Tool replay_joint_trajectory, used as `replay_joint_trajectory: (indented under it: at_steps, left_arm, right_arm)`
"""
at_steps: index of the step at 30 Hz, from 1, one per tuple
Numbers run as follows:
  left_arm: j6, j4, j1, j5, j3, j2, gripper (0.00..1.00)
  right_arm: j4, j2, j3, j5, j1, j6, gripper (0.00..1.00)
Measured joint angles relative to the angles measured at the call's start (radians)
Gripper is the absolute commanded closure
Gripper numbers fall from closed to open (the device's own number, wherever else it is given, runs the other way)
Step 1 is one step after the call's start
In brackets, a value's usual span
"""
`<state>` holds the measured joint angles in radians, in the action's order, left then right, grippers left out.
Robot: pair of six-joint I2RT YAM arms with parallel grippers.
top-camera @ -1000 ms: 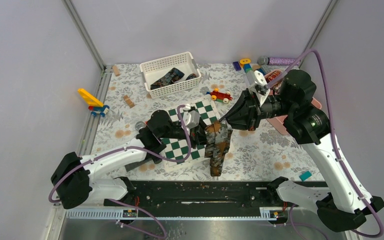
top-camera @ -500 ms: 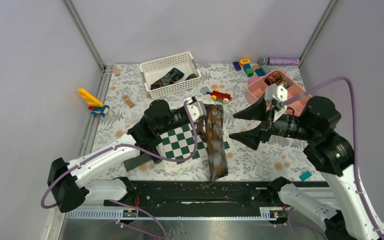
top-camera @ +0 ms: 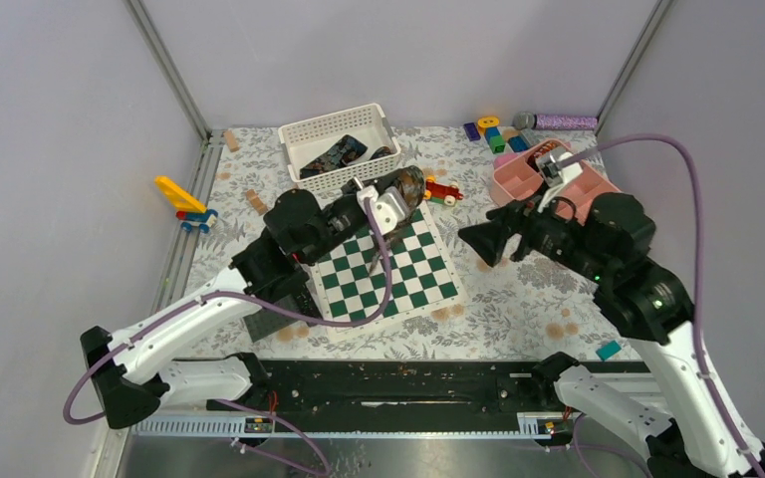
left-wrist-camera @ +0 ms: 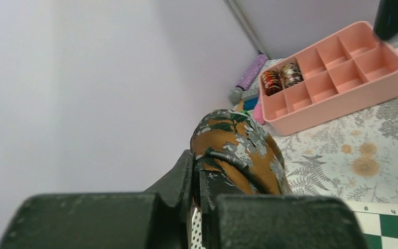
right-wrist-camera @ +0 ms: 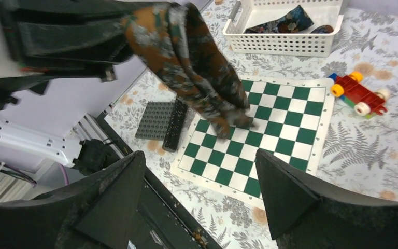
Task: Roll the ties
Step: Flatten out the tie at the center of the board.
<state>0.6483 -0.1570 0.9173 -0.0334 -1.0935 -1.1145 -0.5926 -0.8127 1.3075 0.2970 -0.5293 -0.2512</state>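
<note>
Left claw (left-wrist-camera: 197, 179): I have it clamped on the brown-rust tie (left-wrist-camera: 238, 150), gripping the bunched fabric at the jaws; nothing shows between the fingers but cloth.
Right claw (right-wrist-camera: 199, 155): jaws wide apart and empty. A second ago it was pinched on the same tie beside the left one; it has since let go and backed off toward the pink tray (left-wrist-camera: 342, 72).
Tie position: carried in the air at the far edge of the chessboard mat (top-camera: 388, 274), near the white basket (top-camera: 329, 124). From the right wrist view its free end hangs down over the green squares; I cannot tell whether it touches them.
What changed: the tie was draped off the near right corner of the mat and held by both claws; now the left arm alone has swung it up and back.
Meaning for the task: I judge this a reset, not a finished roll, since the fabric hangs loose.
Still waiting: dark ties (top-camera: 337, 154) lie in the basket.
Already done: two coils (left-wrist-camera: 281, 79) sit in neighbouring compartments of the tray.
</note>
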Motion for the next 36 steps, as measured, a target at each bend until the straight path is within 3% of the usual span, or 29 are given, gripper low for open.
replay_joint_trajectory:
  at_steps: [4, 9, 16, 20, 26, 36]
  left_arm:
    - [0.001, 0.133, 0.042, 0.150, -0.183, -0.065, 1.00]
    - [-0.063, 0.283, 0.088, 0.379, -0.446, -0.204, 1.00]
    - [-0.150, 0.528, 0.169, 0.752, -0.698, -0.363, 1.00]
    - [-0.189, 0.666, 0.193, 0.864, -0.811, -0.433, 1.00]
    - [-0.266, 0.871, 0.206, 0.949, -0.935, -0.505, 1.00]
    - [-0.386, 1.090, 0.212, 0.959, -1.098, -0.555, 1.00]
  right_arm:
    - [0.151, -0.027, -0.123, -0.017, -0.003, -0.051, 0.09]
    - [0.378, -0.053, -0.301, -0.144, -0.080, -0.016, 0.08]
    - [0.715, -0.048, -0.408, -0.274, -0.211, 0.092, 0.10]
    - [0.839, -0.048, -0.430, -0.291, -0.229, 0.136, 0.12]
    - [0.981, -0.107, -0.429, -0.331, -0.273, 0.206, 0.14]
    - [1.290, -0.262, -0.499, -0.457, -0.364, 0.352, 0.16]
